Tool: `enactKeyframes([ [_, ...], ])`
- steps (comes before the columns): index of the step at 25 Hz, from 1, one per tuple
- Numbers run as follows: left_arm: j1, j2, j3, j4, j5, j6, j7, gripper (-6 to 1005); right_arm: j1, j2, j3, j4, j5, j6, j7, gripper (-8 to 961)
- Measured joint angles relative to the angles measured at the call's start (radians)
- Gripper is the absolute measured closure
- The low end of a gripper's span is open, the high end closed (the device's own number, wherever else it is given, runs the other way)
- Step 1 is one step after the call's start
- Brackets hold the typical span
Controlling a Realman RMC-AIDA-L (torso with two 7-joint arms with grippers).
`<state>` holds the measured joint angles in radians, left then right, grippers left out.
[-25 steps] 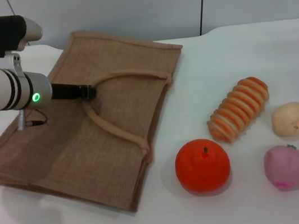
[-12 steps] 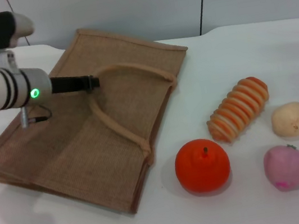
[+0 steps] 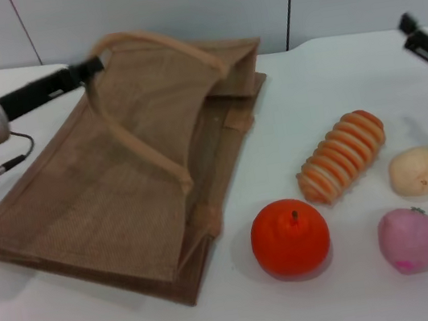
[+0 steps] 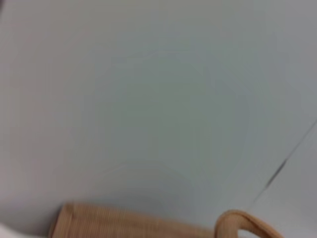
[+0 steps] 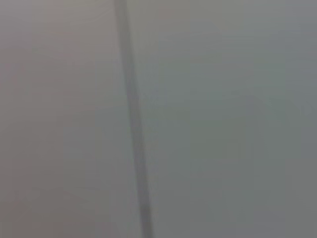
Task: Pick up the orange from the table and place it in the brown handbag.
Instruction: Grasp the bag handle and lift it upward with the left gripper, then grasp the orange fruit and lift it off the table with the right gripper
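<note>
The orange (image 3: pixel 290 237) sits on the white table (image 3: pixel 365 291), front middle, just right of the brown handbag (image 3: pixel 106 202). My left gripper (image 3: pixel 93 65) is shut on the upper handle (image 3: pixel 171 47) of the handbag and holds it raised, so the bag's top side is lifted and its mouth gapes toward the orange. The second handle (image 3: pixel 143 151) lies across the bag. The bag's edge (image 4: pixel 124 223) and a handle loop (image 4: pixel 247 223) show in the left wrist view. My right gripper (image 3: pixel 421 36) is open and empty in the air at the far right, above the fruits.
A ribbed orange-and-cream item (image 3: pixel 342 156), a pale beige round fruit (image 3: pixel 416 171) and a pink fruit (image 3: pixel 411 239) lie right of the orange. A grey wall (image 3: pixel 173 4) stands behind the table. The right wrist view shows only wall.
My left gripper has lifted the handle up and back, opening the bag's mouth. My right gripper has come into view at the right edge.
</note>
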<state>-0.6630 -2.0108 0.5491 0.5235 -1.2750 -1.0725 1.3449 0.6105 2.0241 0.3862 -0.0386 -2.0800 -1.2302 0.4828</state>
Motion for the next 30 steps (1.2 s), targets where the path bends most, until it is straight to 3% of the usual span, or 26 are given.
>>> enactKeyframes([
  [5, 0.064, 0.003, 0.000, -0.005, -0.201, -0.071, 0.123, 868, 0.024, -0.004, -0.163, -0.095, -0.096, -0.109, 0.119, 75],
  [12, 0.089, 0.005, -0.001, -0.061, -0.337, -0.116, 0.237, 869, 0.072, -0.004, -0.254, -0.194, -0.302, -0.264, 0.236, 75],
  [22, 0.093, 0.005, -0.012, -0.084, -0.391, -0.158, 0.288, 869, 0.172, -0.006, -0.357, -0.193, -0.544, -0.276, 0.332, 75],
  [30, 0.095, 0.006, -0.012, -0.085, -0.392, -0.159, 0.288, 869, 0.209, -0.003, -0.424, -0.189, -0.639, -0.299, 0.383, 76],
])
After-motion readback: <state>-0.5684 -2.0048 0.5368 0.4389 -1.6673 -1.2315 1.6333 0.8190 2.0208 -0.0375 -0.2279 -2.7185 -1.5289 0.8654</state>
